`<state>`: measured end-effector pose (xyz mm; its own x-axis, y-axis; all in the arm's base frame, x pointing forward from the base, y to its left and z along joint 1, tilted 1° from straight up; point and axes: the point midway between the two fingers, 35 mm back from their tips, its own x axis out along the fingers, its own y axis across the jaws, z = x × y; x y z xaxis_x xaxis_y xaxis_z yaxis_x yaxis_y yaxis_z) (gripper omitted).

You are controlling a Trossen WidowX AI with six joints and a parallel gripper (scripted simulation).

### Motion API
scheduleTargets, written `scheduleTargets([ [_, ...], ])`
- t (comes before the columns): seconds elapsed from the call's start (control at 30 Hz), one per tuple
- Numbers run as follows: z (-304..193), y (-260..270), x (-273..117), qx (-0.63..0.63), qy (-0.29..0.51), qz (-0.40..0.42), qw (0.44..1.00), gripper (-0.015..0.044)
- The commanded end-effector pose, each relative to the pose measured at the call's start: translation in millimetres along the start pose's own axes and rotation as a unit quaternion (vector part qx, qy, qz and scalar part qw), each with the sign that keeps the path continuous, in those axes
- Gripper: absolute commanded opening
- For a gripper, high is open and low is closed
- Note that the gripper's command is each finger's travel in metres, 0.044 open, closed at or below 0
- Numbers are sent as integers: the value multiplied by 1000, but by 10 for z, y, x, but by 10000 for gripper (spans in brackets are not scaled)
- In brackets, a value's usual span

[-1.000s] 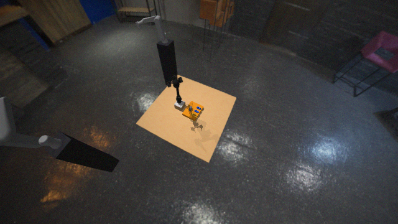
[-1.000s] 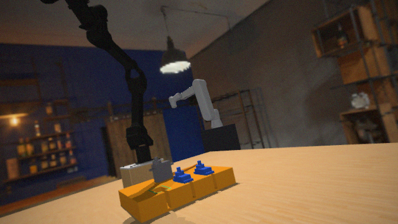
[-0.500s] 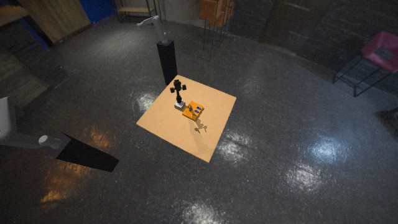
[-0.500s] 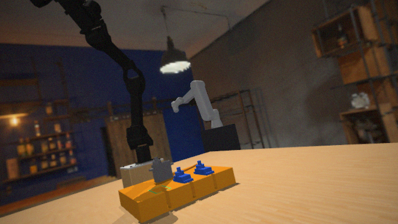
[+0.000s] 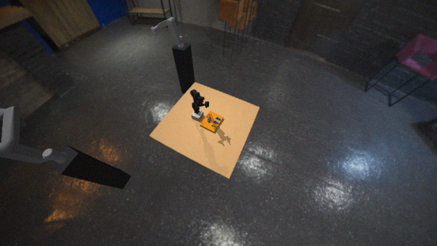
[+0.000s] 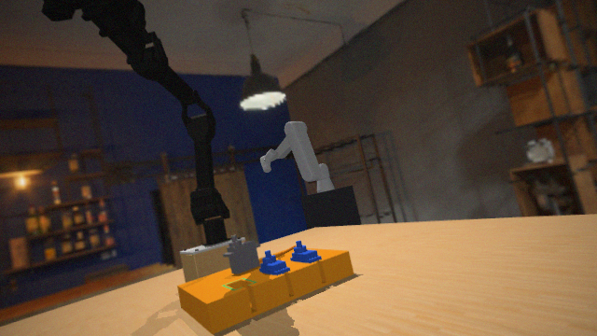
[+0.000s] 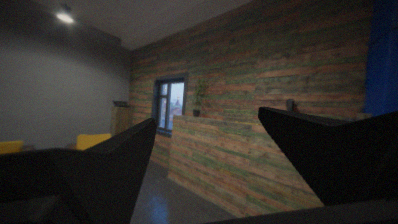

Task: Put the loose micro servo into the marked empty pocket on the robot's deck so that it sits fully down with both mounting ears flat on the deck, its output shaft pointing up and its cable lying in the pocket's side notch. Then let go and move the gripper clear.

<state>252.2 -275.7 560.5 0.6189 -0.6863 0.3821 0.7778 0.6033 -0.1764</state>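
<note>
A grey servo [image 5: 209,119] [image 6: 243,258] stands on the orange deck [image 6: 205,291] beside the marked pocket, with its body above the deck surface and a small shaft on top. The marked pocket [image 6: 239,284] has a thin green outline near the deck's near left end and looks empty. My gripper [image 5: 207,104] [image 7: 207,117] is open with nothing between its fingers. It is high above the table, well away from the servo, and its wrist view shows only walls and floor. In the exterior view the fingertips cannot be made out.
Two blue servos [image 6: 274,264] [image 6: 305,252] sit in the deck beyond the marked pocket. An orange cable or strip shows behind them. My arm's base block [image 5: 196,115] [image 6: 198,263] stands close beside the deck on the wooden table [image 5: 235,109] [image 6: 457,261].
</note>
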Motion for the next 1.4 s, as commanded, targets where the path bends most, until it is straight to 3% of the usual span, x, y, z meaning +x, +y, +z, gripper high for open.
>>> scheduleTargets([
  [0.0, -307, 204, 20, -31, 45, 31, 998, 440],
  [0.7, -1582, 1163, -332, -209, 218, 211, 930, 440],
  [1.37, -2535, 1902, -1205, -366, 297, 426, 772, 440],
])
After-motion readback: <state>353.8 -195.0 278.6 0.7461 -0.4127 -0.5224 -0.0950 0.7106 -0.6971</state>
